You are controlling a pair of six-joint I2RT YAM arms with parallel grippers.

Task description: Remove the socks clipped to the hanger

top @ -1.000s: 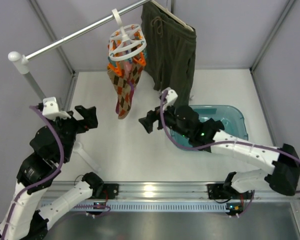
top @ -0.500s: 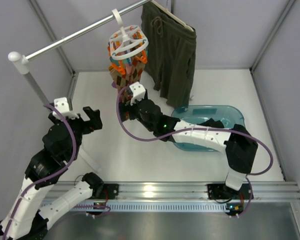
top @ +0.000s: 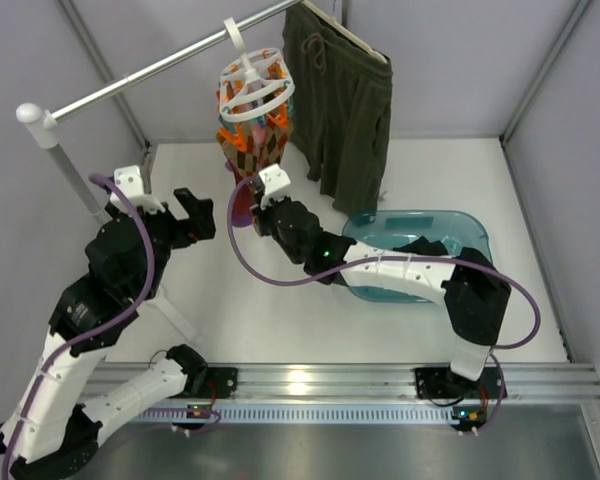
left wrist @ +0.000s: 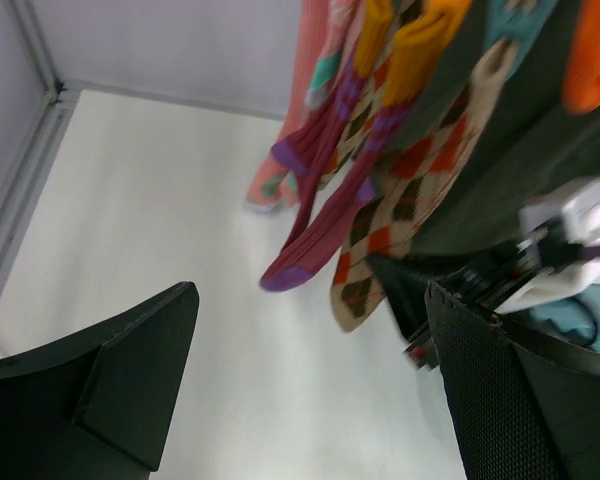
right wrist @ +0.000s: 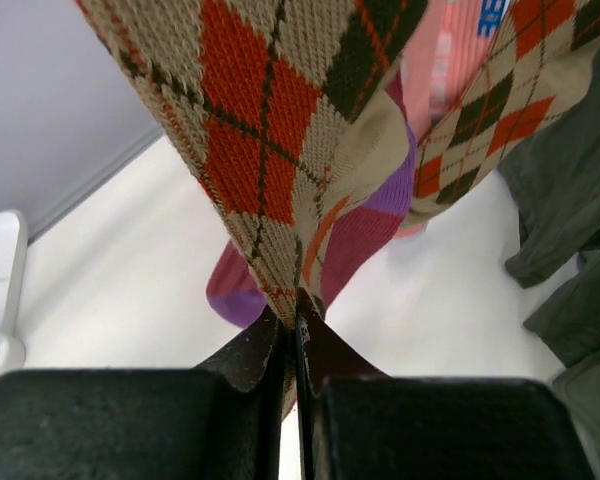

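The white ring hanger [top: 256, 84] hangs from the rail with the socks [top: 250, 148] clipped under it. My right gripper [right wrist: 298, 312] is shut on the lower tip of the brown-orange diamond sock [right wrist: 265, 130], which stays pegged above. Behind it hangs a maroon sock with a purple toe [right wrist: 358, 236], and a pink sock [right wrist: 450, 60] beyond. In the top view the right gripper [top: 248, 203] sits right under the bundle. My left gripper [top: 194, 214] stands open to the left of the socks, nothing between its fingers. Its own view has the left gripper [left wrist: 312, 335] below the diamond sock [left wrist: 400, 205] and the maroon sock [left wrist: 315, 225].
Olive-green shorts [top: 346, 100] hang on a slim hanger just right of the socks. A teal basin [top: 477, 232] sits on the table under the right arm. The metal rail [top: 145, 74] slopes down to a post [top: 38, 118] at the left.
The right arm swung left from beside the basin to under the socks and shut its jaws on the diamond sock's tip. The left gripper moved up and right, still open.
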